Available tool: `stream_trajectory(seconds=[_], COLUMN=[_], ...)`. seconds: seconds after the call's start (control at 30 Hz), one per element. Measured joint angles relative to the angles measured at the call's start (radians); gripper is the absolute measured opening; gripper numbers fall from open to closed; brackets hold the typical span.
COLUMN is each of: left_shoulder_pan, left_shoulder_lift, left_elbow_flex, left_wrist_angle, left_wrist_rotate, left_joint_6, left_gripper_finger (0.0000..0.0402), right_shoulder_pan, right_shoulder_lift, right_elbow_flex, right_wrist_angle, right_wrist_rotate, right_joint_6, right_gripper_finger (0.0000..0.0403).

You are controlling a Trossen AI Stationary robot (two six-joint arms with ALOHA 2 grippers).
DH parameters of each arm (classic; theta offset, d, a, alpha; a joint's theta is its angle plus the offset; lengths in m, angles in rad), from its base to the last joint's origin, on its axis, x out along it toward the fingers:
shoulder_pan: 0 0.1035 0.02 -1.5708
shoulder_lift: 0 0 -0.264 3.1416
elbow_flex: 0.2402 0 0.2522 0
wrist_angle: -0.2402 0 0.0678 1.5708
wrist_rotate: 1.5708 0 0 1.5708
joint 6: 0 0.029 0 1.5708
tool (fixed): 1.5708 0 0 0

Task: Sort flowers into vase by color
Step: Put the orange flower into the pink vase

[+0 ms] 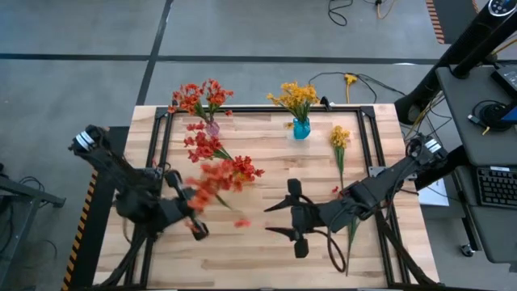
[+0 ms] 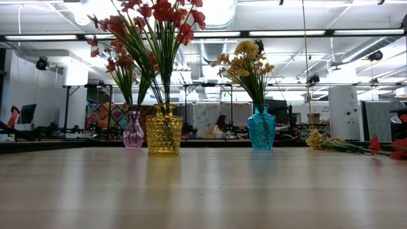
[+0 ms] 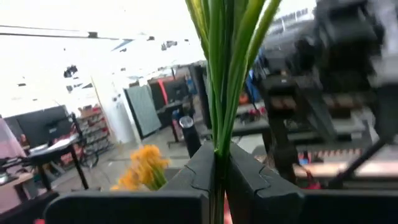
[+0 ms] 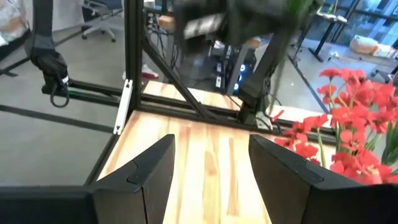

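My left gripper point(image 1: 195, 220) at the near left is shut on a red-orange flower sprig point(image 1: 224, 176). Its blossoms reach toward the table's middle. My right gripper point(image 1: 279, 218) stands open near the middle with nothing between its fingers point(image 4: 152, 171). The held blossoms point(image 4: 354, 121) show beside it. A yellow flower point(image 1: 339, 139) lies flat on the table at the right. At the back, a blue vase point(image 2: 261, 127) holds yellow flowers. A pink vase point(image 2: 133, 130) and a yellow vase point(image 2: 164, 130) hold red ones. My left gripper pinches the sprig's thin green stems point(image 3: 217, 146) between its two fingers, well away from the blossoms. The fingers lie across the stems, which fan out beyond them. The blossom end sticks out toward the table's middle and looks lifted off the wood.
A dark frame rail point(image 1: 365, 141) runs round the tabletop. A red bit point(image 1: 335, 190) lies near the yellow flower's stem. Bare wood point(image 1: 266, 153) lies between the vases and my grippers.
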Motion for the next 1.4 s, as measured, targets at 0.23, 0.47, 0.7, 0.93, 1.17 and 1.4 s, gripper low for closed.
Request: stream_trajectory(seconds=[0.23, 0.47, 0.7, 0.93, 1.17, 1.4], left_shoulder_pan=[0.0, 0.049, 0.122, 0.145, 0.153, 0.223], left_shoulder_lift=[-0.195, -0.363, -0.563, -0.751, -0.871, -0.895], left_elbow_flex=[0.0, -0.047, -0.126, -0.257, -0.364, -0.396], left_wrist_angle=[-0.021, -0.035, -0.031, -0.034, -0.03, -0.027], left_wrist_rotate=[0.059, 0.088, 0.126, 0.212, 0.292, 0.314], left_joint_6=[0.15, 0.305, 0.42, 0.422, 0.402, 0.33], left_gripper_finger=[0.0004, 0.0004, 0.0004, 0.0004, 0.0004, 0.0002], right_shoulder_pan=[0.0, -0.007, -0.025, -0.048, -0.081, -0.13], right_shoulder_lift=[0.002, 0.003, 0.003, 0.003, 0.003, 0.004], right_elbow_flex=[-0.006, -0.008, -0.018, -0.025, -0.048, -0.093], right_wrist_angle=[-0.036, -0.036, -0.04, -0.04, -0.036, 0.02], right_wrist_rotate=[0.0, 0.0, 0.0, 0.0, 0.0, 0.0], right_joint_6=[0.003, -0.002, 0.002, 0.008, 0.015, 0.026], right_gripper_finger=[0.0199, 0.0199, 0.0199, 0.0199, 0.0199, 0.0199])
